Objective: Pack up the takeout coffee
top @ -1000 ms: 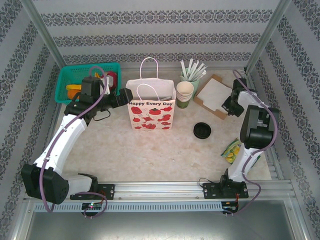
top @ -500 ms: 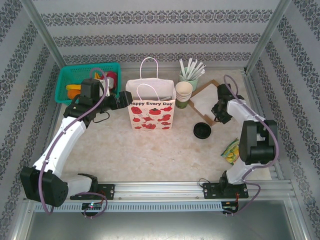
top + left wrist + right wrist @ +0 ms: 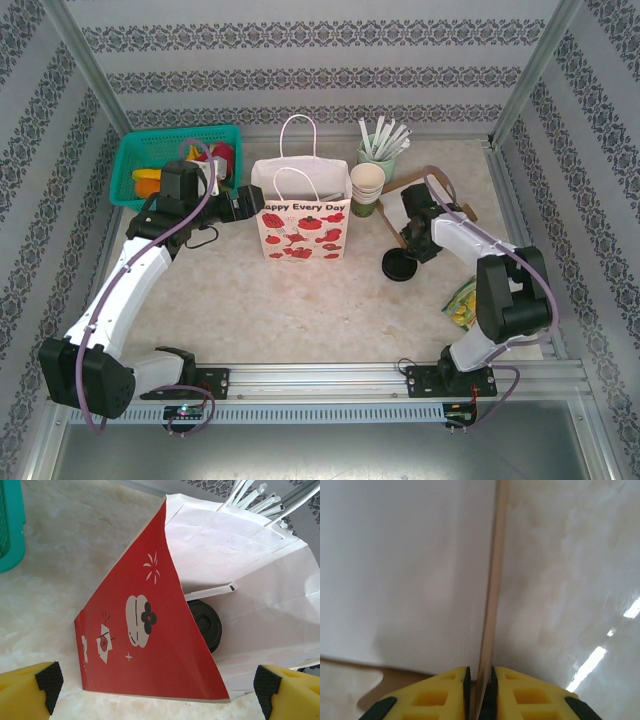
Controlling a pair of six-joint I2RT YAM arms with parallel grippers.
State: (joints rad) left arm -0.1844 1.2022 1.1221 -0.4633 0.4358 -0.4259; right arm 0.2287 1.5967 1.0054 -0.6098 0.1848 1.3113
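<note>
The takeout coffee sits inside the white paper bag (image 3: 250,555); only its round black lid (image 3: 204,623) shows, past the bag's red side panel (image 3: 150,645). From above, the bag (image 3: 301,218) stands upright at mid table with red drawings on its front. My left gripper (image 3: 156,686) is open wide at the bag's left side (image 3: 249,201), its yellow fingertips either side of the red panel. My right gripper (image 3: 480,675) is opening slightly around the thin edge of a flat brown card (image 3: 491,585) faced with white, right of the bag (image 3: 409,224).
A stack of lidless cups (image 3: 368,188) and a cup of white stirrers (image 3: 383,148) stand behind the bag's right side. A loose black lid lies just below the right gripper. A green basket (image 3: 140,152) is at back left. A yellow-green packet (image 3: 462,301) lies right.
The right arm has swung left with the brown card, from the back right corner to just above the loose lid. The left arm has stayed by the bag.
</note>
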